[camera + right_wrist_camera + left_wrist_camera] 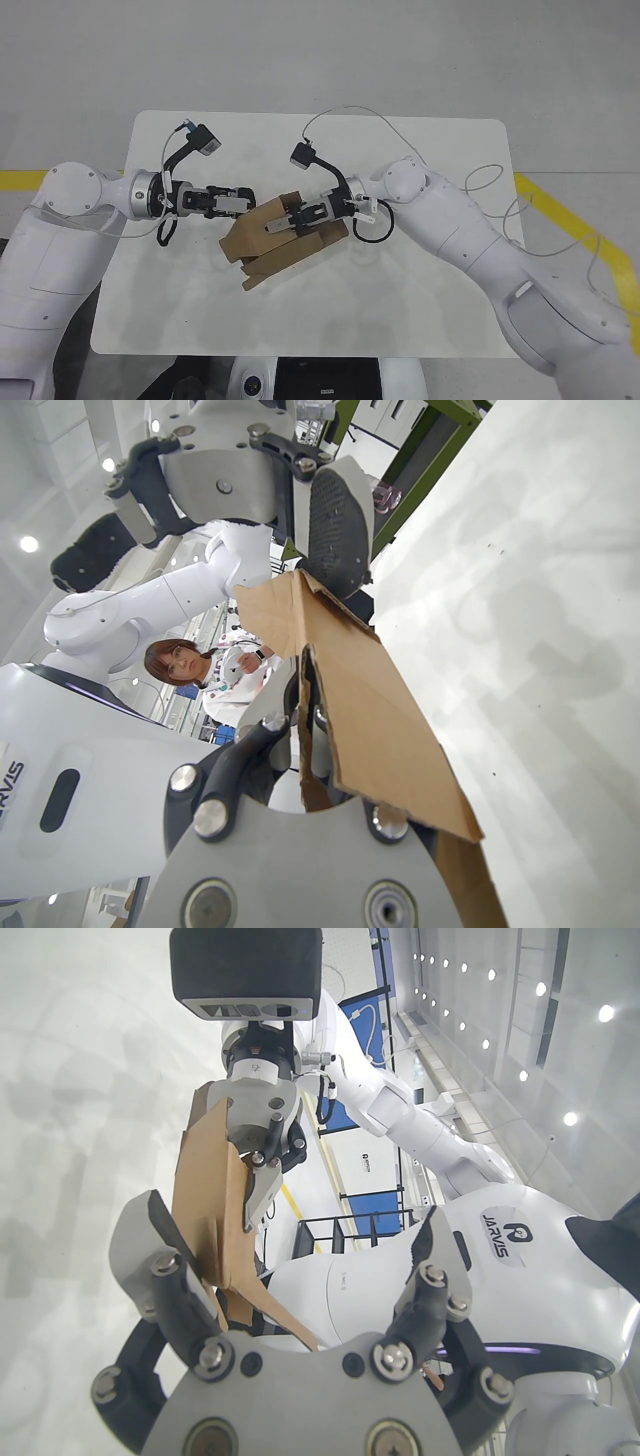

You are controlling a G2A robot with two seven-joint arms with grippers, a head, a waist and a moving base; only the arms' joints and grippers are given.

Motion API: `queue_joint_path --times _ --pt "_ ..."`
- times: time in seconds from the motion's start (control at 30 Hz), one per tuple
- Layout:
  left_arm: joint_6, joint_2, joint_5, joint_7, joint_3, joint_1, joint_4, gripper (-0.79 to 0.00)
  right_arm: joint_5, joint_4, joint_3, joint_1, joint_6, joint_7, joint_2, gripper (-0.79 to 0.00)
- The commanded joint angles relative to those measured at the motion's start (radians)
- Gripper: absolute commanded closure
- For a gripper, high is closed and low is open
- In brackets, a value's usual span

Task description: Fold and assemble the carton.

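A partly opened brown carton [270, 242] is held in the air above the middle of the white table [430, 300]. My right gripper [298, 218] comes from the right and is shut on an upright flap of the carton [365, 710]; the flap edge runs between its fingers. In the left wrist view the right gripper [252, 1188] pinches the cardboard [205, 1208] from the far side. My left gripper [292, 1228] is open wide at the carton's left end [243, 200], and one of its pads [340, 535] touches the cardboard's edge.
Bare table surface stretches to the right and toward the front edge. A loose cable [350, 115] loops above the right arm. Yellow floor tape [560, 205] runs beside the table.
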Motion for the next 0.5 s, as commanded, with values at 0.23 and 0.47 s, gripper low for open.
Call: queue_joint_path --times 0.23,0.47 --pt "-0.01 0.004 0.047 0.042 -0.032 0.008 0.009 -0.785 -0.013 0.07 0.053 0.006 -0.092 -0.092 0.018 0.0" --pt "-0.01 0.006 0.058 0.045 -0.041 0.03 -0.036 -0.785 -0.033 0.092 0.084 0.0 -0.149 -0.149 0.026 0.0"
